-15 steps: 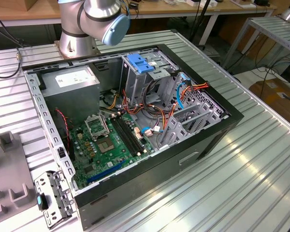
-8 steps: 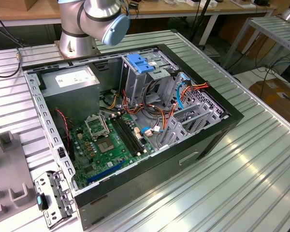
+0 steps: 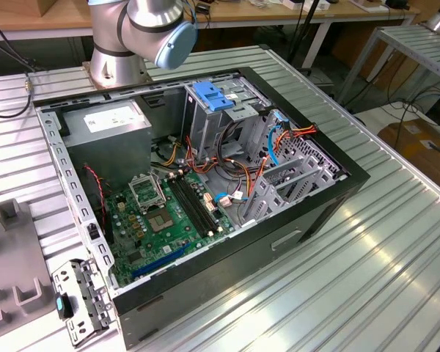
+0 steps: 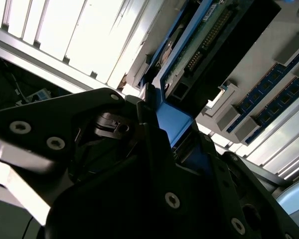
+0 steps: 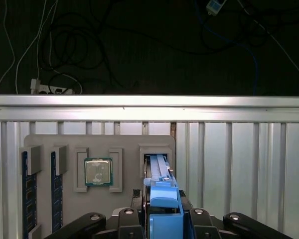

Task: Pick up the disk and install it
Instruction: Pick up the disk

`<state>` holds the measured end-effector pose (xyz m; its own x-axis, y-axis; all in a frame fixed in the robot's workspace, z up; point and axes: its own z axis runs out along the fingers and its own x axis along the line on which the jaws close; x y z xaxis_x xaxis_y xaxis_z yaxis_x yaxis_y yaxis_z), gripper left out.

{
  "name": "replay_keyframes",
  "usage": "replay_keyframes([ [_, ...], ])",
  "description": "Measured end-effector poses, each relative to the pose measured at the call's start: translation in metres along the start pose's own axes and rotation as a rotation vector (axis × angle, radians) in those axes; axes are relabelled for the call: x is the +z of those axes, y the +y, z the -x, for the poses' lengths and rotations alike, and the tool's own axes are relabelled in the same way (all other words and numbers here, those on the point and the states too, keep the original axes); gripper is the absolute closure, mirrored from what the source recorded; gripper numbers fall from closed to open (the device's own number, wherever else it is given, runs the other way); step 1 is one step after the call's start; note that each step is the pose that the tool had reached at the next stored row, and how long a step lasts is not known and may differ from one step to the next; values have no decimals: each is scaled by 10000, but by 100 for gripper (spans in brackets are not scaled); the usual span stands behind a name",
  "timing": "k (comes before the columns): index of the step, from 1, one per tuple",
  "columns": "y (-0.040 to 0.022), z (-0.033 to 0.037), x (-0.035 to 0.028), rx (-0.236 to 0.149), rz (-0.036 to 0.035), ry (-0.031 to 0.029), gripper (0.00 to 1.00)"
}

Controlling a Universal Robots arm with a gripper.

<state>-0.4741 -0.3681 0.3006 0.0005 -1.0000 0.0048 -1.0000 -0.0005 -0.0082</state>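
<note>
Blue-framed disk: stands on edge at the slot of the grey tray. Gripper: jaws closed on its two faces. Pick-up apparently begun; fitting into the computer case not yet done.

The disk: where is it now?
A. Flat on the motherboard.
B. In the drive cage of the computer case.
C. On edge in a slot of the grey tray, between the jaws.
C: in the first wrist view the disk stands on edge in a slot of the grey tray, and the jaws of the gripper are shut on its blue carrier.
</note>
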Motion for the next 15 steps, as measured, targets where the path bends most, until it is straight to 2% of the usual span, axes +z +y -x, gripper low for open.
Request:
replay_keyframes([
  [15, 0, 0, 1, 65, -1, 0, 63],
])
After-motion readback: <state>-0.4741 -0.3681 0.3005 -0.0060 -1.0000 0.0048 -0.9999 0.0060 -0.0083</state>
